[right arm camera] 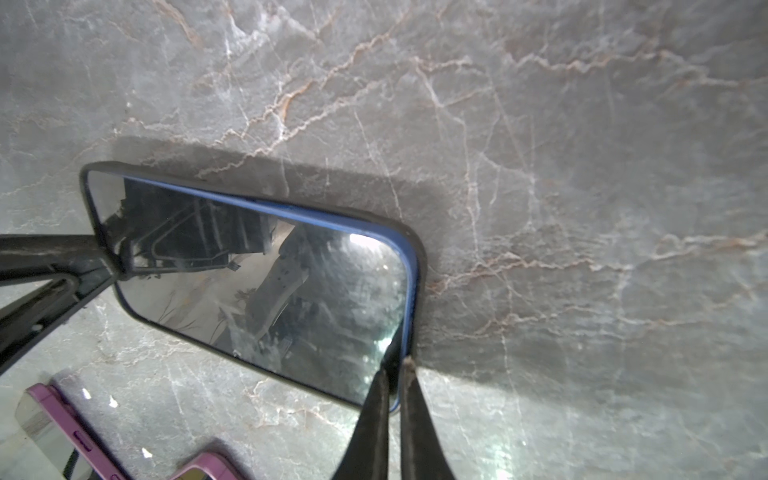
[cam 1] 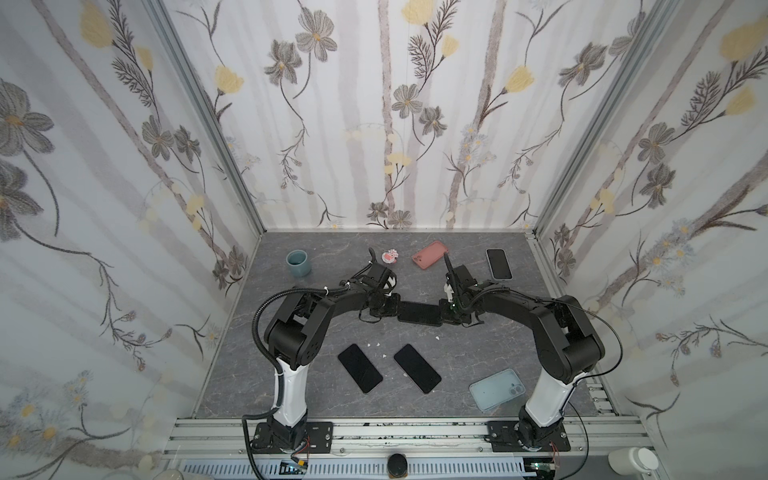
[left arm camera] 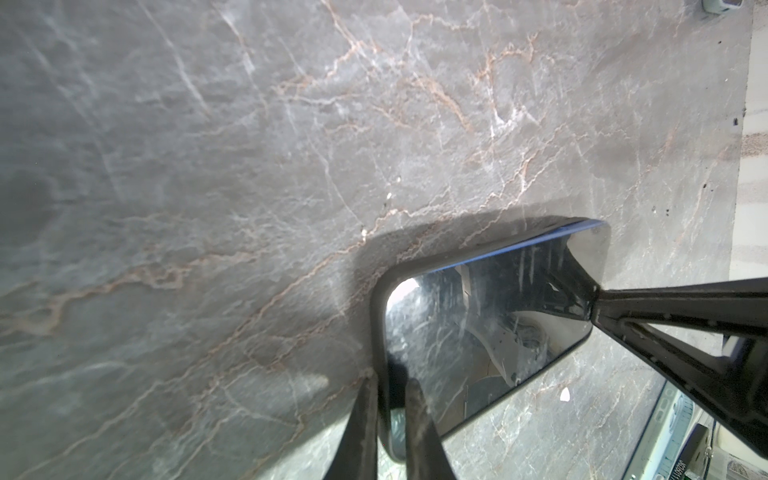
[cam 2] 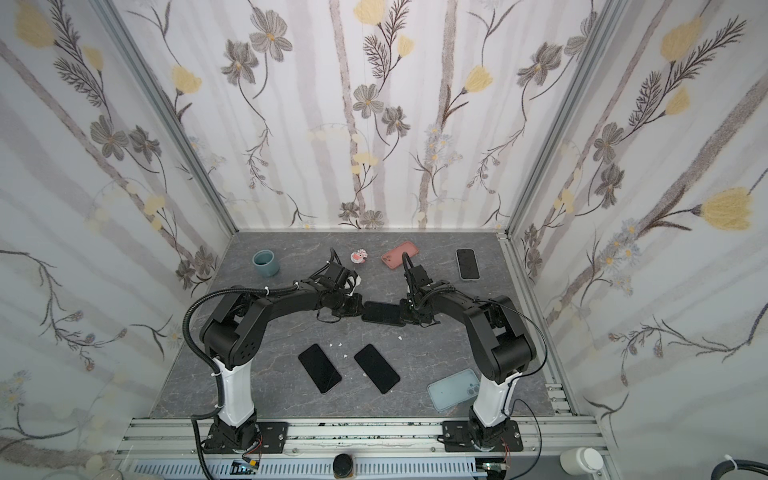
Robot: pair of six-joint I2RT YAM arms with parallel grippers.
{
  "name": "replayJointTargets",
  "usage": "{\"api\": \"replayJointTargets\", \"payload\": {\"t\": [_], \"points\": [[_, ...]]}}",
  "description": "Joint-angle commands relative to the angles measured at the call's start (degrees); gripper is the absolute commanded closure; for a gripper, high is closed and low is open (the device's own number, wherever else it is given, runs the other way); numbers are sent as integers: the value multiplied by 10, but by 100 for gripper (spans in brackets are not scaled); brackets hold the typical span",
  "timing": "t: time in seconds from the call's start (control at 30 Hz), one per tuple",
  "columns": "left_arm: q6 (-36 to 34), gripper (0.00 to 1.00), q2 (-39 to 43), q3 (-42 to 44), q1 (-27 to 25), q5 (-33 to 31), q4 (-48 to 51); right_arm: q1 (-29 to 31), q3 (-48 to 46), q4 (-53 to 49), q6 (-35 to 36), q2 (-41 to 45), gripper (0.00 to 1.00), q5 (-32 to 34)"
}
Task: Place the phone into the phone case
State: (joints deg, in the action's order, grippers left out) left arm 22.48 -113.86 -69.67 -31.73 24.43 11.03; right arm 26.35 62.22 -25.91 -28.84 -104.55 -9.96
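A black-screened phone with a blue rim lies in a dark phone case, resting on the table between both grippers. My left gripper is shut on the case's left end, its fingers pinching the lip. At the other end my right gripper is shut, and its fingers clamp the phone's blue rim and the case together. The blue rim shows along one long side and at the right end. Both top views show the phone bridging the two grippers.
Two bare black phones lie near the front. A light blue case lies by the right arm's base. At the back are a pink case, another phone, a blue-grey cup and a small pink figure.
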Motion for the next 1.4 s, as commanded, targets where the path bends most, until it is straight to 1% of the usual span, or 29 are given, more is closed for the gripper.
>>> {"api": "replayJointTargets", "payload": {"t": [0.0,0.13,0.23,0.3,0.4,0.47,0.53,0.63,0.73,0.8,0.93,1.03,1.13,1.27,1.37], "points": [[-6,88,0,-1,-2,-5,13,10,6,-59,5,-8,90,37],[-6,89,16,-3,1,-15,11,14,34,-70,6,15,85,48],[-6,88,39,-3,3,-45,0,14,53,-75,6,43,81,66],[-4,86,45,-12,7,-54,-2,15,64,-77,10,60,80,81],[-7,80,37,-41,12,-46,18,13,79,-77,22,75,77,100],[-2,75,26,-77,15,-29,32,14,85,-66,41,85,75,113],[5,72,17,-90,15,-14,33,14,85,-51,52,96,74,126],[5,69,1,-100,15,-14,32,12,78,-23,63,108,73,140],[-7,67,-10,-99,16,-19,41,6,82,-18,65,92,73,130],[-10,65,-13,-90,17,-16,39,3,84,-19,62,73,74,116],[-2,63,-6,-73,18,3,21,-10,84,-19,51,39,80,69],[-5,63,-8,-77,18,6,25,-18,85,-14,39,16,80,38],[1,63,-9,-76,18,4,23,-17,87,-12,37,2,80,34],[19,64,0,-59,18,13,-6,-16,80,-10,37,-7,80,33],[21,65,-3,-61,18,18,-4,-15,78,-9,38,-14,81,28]]}}
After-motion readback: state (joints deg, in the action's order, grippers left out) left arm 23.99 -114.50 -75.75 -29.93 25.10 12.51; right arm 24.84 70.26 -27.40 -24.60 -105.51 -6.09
